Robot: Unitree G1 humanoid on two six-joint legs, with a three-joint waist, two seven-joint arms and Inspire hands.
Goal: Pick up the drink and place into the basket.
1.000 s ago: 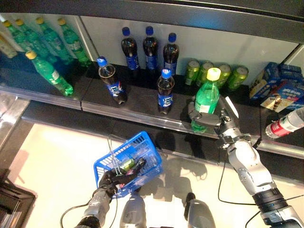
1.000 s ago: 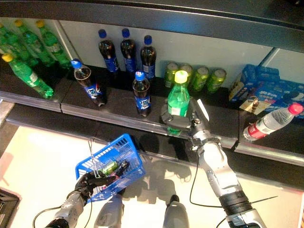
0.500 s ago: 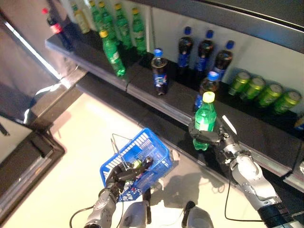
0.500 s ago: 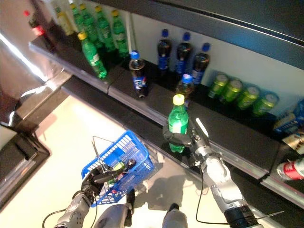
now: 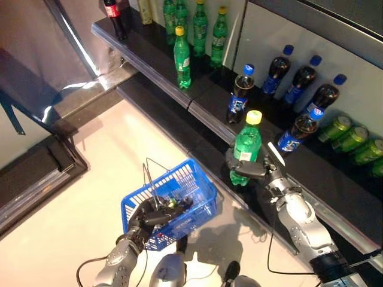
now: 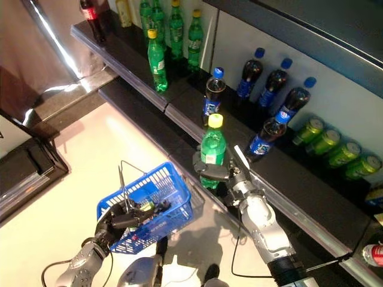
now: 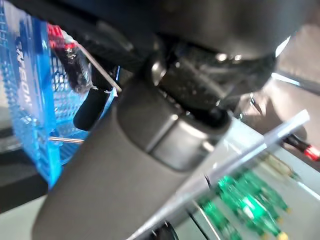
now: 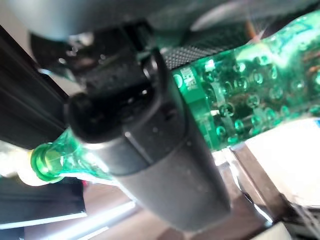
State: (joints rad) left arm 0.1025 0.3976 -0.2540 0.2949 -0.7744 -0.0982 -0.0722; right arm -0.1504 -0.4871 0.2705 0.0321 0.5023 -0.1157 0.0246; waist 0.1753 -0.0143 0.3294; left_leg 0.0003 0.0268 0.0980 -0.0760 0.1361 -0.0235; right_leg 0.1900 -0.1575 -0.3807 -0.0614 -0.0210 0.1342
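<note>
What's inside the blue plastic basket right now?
The blue plastic basket, held by the left hand, shows a small green item and a bit of red near its floor. The hand and mesh walls hide the rest. The green bottle is in the right hand, outside it.

basket (image 5: 194, 191) contents: small, unclear | green bottle (image 5: 246, 146) lower body: hidden by right hand (image 5: 251, 169)

A shelf (image 5: 197, 101) ran diagonally from upper left to lower right. Bottles (image 5: 197, 24) stood on it toward the left, more bottles (image 5: 299, 81) in the middle, cans (image 5: 353, 137) farther right. In front of the shelf's edge, the right hand (image 5: 254, 170) held a bottle (image 5: 246, 146) upright. Lower left, over the floor (image 5: 78, 209), the left hand (image 5: 143, 218) held a basket (image 5: 191, 188) with items inside.
</note>
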